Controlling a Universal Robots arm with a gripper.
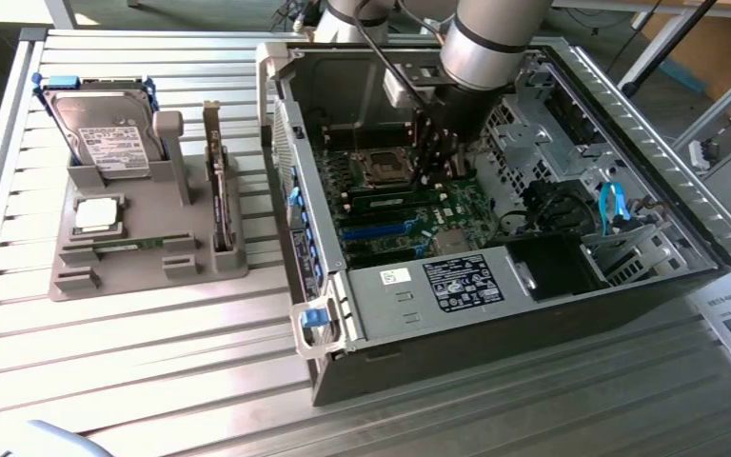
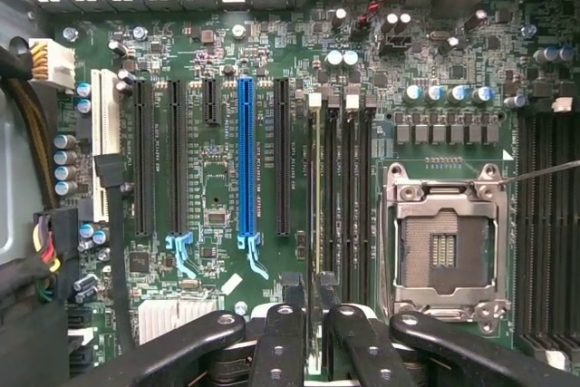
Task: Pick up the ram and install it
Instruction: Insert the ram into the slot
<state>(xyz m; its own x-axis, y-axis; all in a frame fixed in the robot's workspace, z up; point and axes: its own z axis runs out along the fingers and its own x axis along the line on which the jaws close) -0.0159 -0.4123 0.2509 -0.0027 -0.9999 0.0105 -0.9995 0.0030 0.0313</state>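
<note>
The ram (image 2: 314,206) is a thin green stick seen edge-on. It stands in the memory slot farthest from the empty processor socket (image 2: 444,242). In the exterior view the ram (image 1: 385,200) lies as a green strip just in front of that socket (image 1: 383,169). My gripper (image 2: 313,304) hangs low inside the case at one end of the stick. Its jaws stand a little apart, one on each side of the ram's edge. In the exterior view the gripper (image 1: 442,179) is at the strip's end nearer that view's right.
The open computer case (image 1: 632,124) surrounds the arm, with cables and drive cages at the exterior view's right. On the slatted table, a grey holder (image 1: 73,281) carries a hard drive (image 1: 106,133), a silver processor (image 1: 96,214), an upright expansion card (image 1: 222,200) and a thin greenish strip (image 1: 125,244).
</note>
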